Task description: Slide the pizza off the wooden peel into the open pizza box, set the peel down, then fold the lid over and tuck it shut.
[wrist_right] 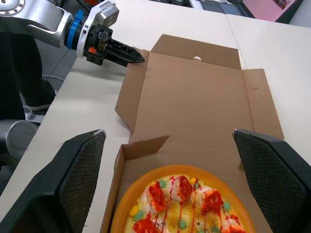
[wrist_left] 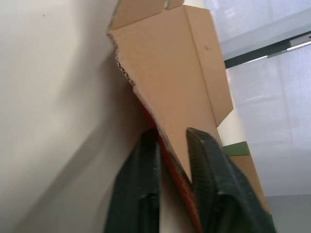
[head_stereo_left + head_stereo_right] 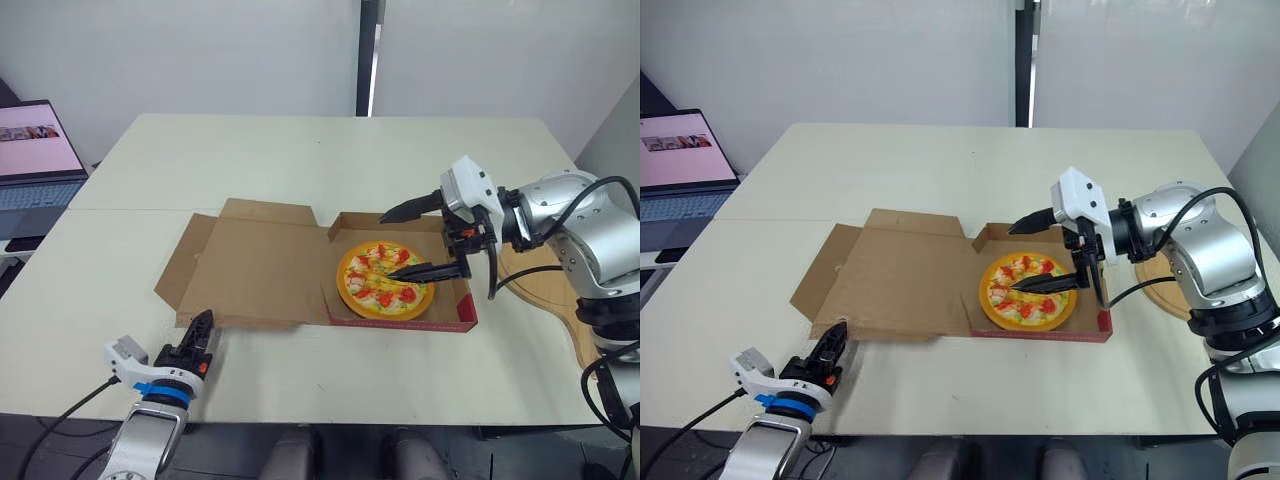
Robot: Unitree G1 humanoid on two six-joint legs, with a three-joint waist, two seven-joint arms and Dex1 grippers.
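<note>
The pizza (image 3: 385, 280) lies in the red-edged tray of the open cardboard box (image 3: 455, 322). The box lid (image 3: 262, 268) lies flat on the table to the tray's left. My right gripper (image 3: 386, 246) hovers open just over the pizza, one finger above its far edge and one across its middle; in the right wrist view its wide-spread fingers (image 1: 80, 170) frame the pizza (image 1: 182, 204). My left gripper (image 3: 203, 328) is at the lid's front-left corner, with its fingers (image 2: 146, 174) closing around the edge of the lid flap (image 2: 180, 87). The wooden peel (image 3: 545, 290) rests on the table behind my right arm.
An open laptop (image 3: 35, 160) stands at the far left off the table's edge. The white table (image 3: 330, 150) stretches bare behind the box. The table's front edge runs close under my left gripper.
</note>
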